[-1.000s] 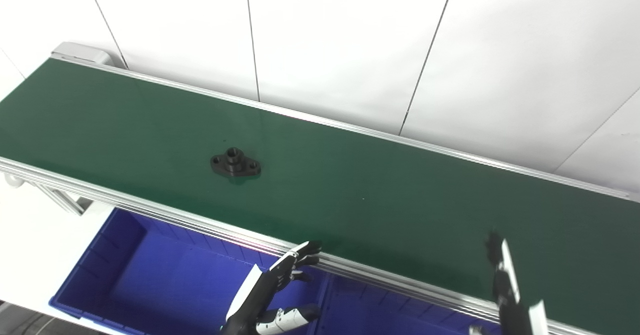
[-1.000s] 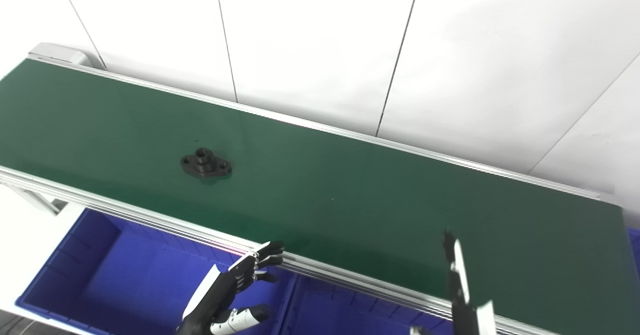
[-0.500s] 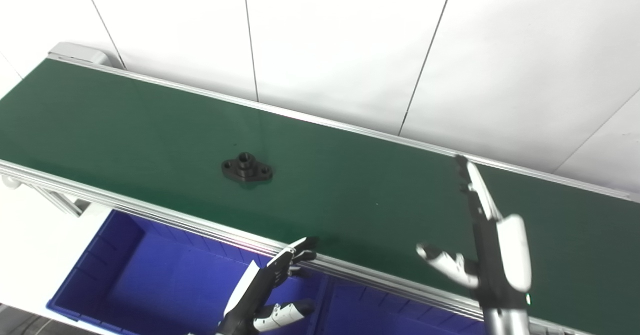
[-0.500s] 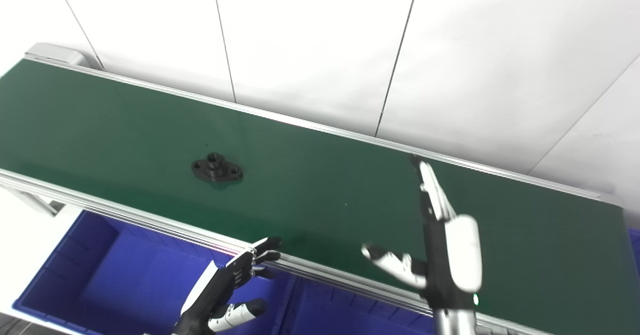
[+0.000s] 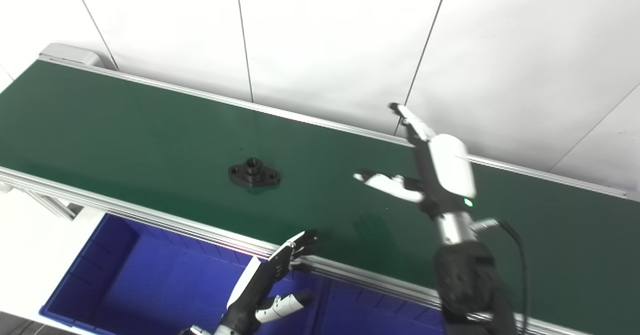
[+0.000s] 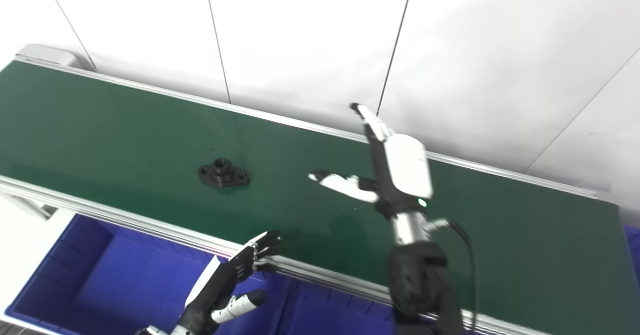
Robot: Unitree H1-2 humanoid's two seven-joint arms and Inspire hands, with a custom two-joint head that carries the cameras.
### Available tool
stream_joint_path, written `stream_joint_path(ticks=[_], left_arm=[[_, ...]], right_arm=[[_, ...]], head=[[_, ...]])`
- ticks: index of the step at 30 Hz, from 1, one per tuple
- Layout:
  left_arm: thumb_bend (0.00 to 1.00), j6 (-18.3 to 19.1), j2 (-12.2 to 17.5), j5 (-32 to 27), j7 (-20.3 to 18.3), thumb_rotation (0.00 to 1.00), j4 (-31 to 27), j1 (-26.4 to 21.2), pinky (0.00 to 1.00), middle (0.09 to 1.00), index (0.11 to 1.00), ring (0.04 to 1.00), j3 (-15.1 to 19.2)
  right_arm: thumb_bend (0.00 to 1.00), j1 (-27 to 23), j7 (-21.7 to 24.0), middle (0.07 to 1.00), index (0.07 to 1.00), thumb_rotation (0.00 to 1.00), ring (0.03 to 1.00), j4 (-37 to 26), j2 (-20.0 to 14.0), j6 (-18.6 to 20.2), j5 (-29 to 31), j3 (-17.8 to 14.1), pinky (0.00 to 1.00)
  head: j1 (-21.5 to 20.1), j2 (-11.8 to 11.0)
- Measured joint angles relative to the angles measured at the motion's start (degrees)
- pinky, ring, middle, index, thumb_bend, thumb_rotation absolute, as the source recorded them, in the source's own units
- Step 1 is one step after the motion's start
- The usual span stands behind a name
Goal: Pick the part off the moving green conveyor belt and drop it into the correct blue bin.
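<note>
A black flanged part [image 5: 254,173] with a raised centre hub lies on the green conveyor belt [image 5: 125,125], left of centre; it also shows in the right eye view [image 6: 223,174]. My right hand [image 5: 430,167] is open, raised above the belt well to the right of the part, fingers straight and thumb out toward it. My left hand [image 5: 272,280] is open and empty, low at the belt's near rail, over the blue bin [image 5: 150,280].
A second blue bin [image 5: 370,315] adjoins the first under the belt's near rail. A white panelled wall stands close behind the belt. The belt's left end housing [image 5: 70,55] is at the far left.
My right hand has risen from the bottom edge and moved up over the belt, leftward toward the part. The part has drifted right along the belt. The left hand has barely moved.
</note>
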Motion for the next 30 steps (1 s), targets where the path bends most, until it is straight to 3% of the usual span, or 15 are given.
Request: stream_joint_path(ticks=[6, 15, 26, 30], left_arm=[[0.75, 0.0, -0.1, 0.1, 0.1, 0.81, 0.1, 0.0, 0.71, 0.895, 0.901, 0.849, 0.0], [0.79, 0.0, -0.6, 0.2, 0.2, 0.83, 0.1, 0.1, 0.70, 0.905, 0.902, 0.846, -0.3], [0.79, 0.1, -2.2, 0.4, 0.2, 0.86, -0.3, 0.6, 0.70, 0.900, 0.897, 0.843, -1.7], [0.78, 0.1, -2.2, 1.1, 0.2, 0.85, -0.3, 0.9, 0.70, 0.897, 0.899, 0.846, -1.8]], right_arm=[[0.97, -4.1, -1.1, 0.848, 0.885, 0.75, 0.795, 6.3, 1.2, 3.7, -2.1, 3.3, 0.71], [0.98, -6.2, -4.6, 0.836, 0.873, 0.78, 0.764, 16.7, 4.5, 5.8, -3.6, 10.2, 0.67], [0.98, -9.9, -6.4, 0.850, 0.865, 0.78, 0.775, 28.1, 5.2, 7.7, -3.4, 13.1, 0.63], [0.97, -11.1, -7.6, 0.857, 0.858, 0.72, 0.777, 31.3, 5.4, 8.2, -3.2, 13.9, 0.62]], head=[[-0.2, -0.3], [1.1, -0.6], [2.2, -0.3], [2.8, -0.3]])
